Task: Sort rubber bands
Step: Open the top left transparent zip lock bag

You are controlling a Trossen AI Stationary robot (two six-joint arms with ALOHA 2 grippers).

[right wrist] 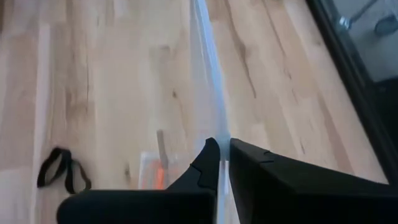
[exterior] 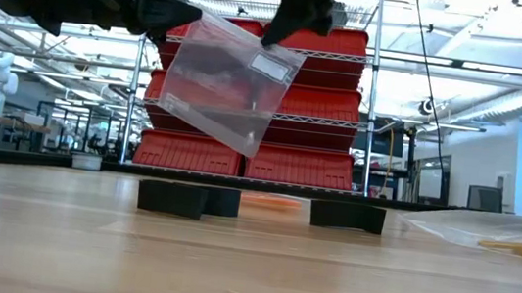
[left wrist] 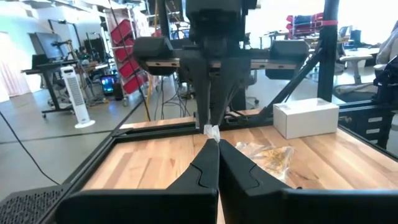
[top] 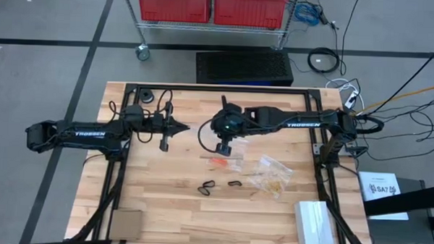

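A clear plastic bag (exterior: 218,87) with a white label hangs high over the table's middle, with my right gripper (exterior: 289,27) shut on it. My left gripper (top: 186,127) points level, shut, and its tip (exterior: 195,13) stands at the bag's other upper corner. Two black rubber bands (top: 206,186) (top: 234,183) lie on the wood toward the near edge. Orange-red bands (top: 217,162) lie in a small clear bag below my right gripper. Tan bands lie in a crumpled clear bag (top: 269,174) to the right. My right gripper pinches the bag's upper corner beside the white label (exterior: 274,47) between its two fingers, slanting down from above. The bag hangs tilted below the fingers, clear of the table. My left gripper's shut tip is at the bag's opposite upper corner (exterior: 203,18); I cannot tell whether it touches.
A white box (top: 315,223) sits at the near right, a cardboard piece (top: 125,224) at the near left. A black block (top: 244,67) and a rack of red bins (top: 214,7) stand beyond the far edge.
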